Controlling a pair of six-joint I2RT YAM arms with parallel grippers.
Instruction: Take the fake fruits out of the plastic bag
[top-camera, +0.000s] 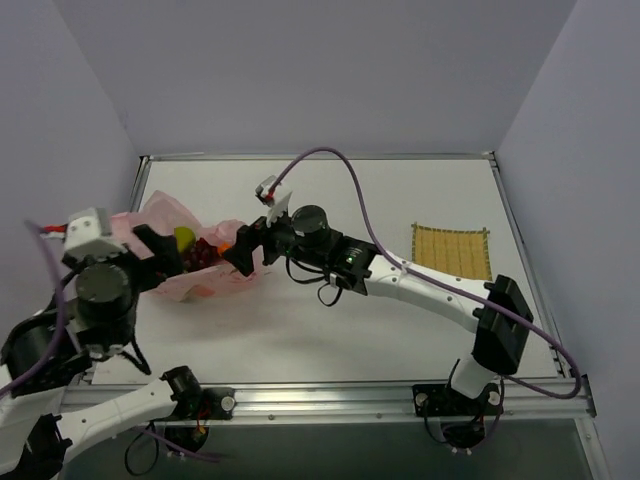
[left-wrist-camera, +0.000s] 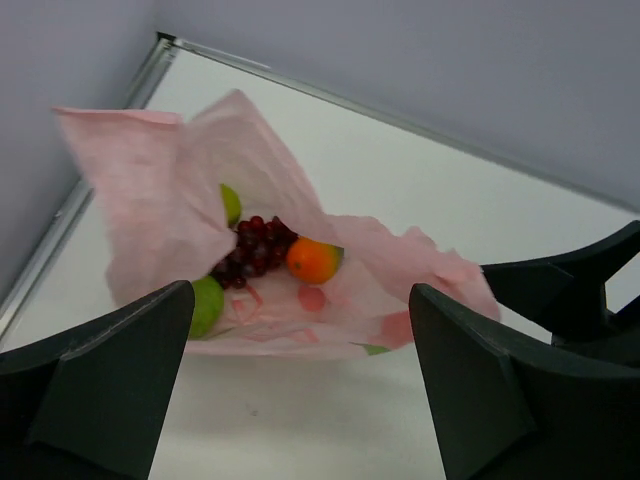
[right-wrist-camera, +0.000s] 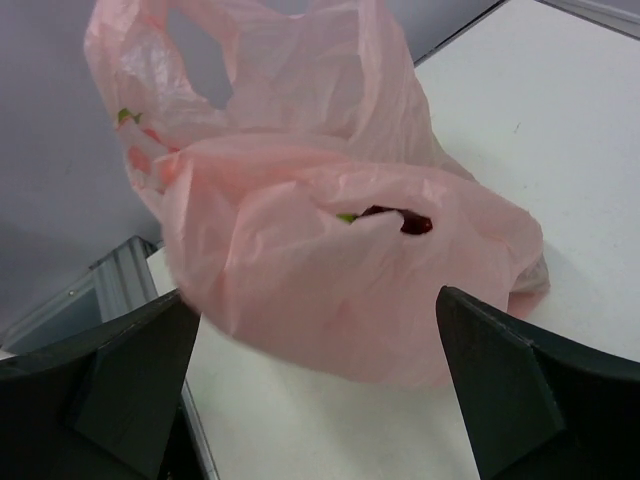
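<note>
The pink plastic bag (top-camera: 165, 215) lies crumpled at the table's far left, its mouth open in the left wrist view (left-wrist-camera: 150, 200). Inside I see a lime-green fruit (left-wrist-camera: 231, 203), a dark red grape bunch (left-wrist-camera: 255, 250), an orange-red mango (left-wrist-camera: 313, 260) and a green fruit (left-wrist-camera: 205, 305). My left gripper (left-wrist-camera: 300, 390) is open and empty, just short of the bag's near edge (top-camera: 170, 262). My right gripper (right-wrist-camera: 315, 390) is open and empty, facing the bag's right side (top-camera: 243, 252). In the right wrist view the bag (right-wrist-camera: 340, 290) hides the fruits except grapes (right-wrist-camera: 412, 224) at a handle hole.
A yellow woven mat (top-camera: 451, 250) lies at the right of the table. The grey wall and the metal table edge (left-wrist-camera: 60, 230) run close behind and left of the bag. The right gripper's fingers (left-wrist-camera: 570, 285) show at the right of the left wrist view.
</note>
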